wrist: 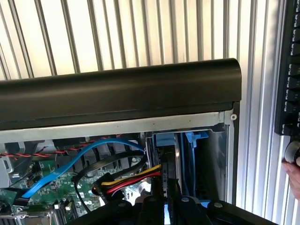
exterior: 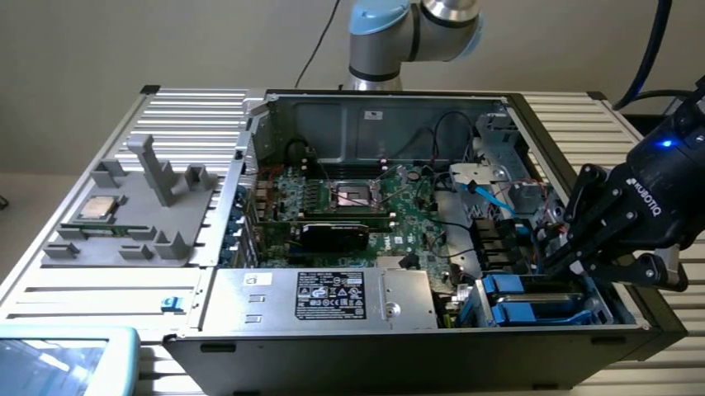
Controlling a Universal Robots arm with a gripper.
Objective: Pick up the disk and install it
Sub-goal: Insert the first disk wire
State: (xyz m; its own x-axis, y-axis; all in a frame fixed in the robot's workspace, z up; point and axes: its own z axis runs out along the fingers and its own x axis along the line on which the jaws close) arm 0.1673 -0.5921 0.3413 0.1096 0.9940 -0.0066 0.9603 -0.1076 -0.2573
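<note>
One hand (exterior: 550, 266) pinches the disk (wrist: 168, 161) on edge, lining its thin side up with the computer case's (exterior: 385, 356) corner bay (wrist: 213, 154).

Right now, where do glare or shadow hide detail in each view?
Exterior view: light is even, though the drive bay beneath the gripper is partly shadowed. Wrist view: the slatted table is washed out by glare, and the case interior past the black case edge is comparatively dim.

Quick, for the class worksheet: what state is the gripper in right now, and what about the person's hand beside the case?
gripper: fingers closed on the disk, held edge-on.
person's hand: in sight at the right edge of the wrist view.
</note>
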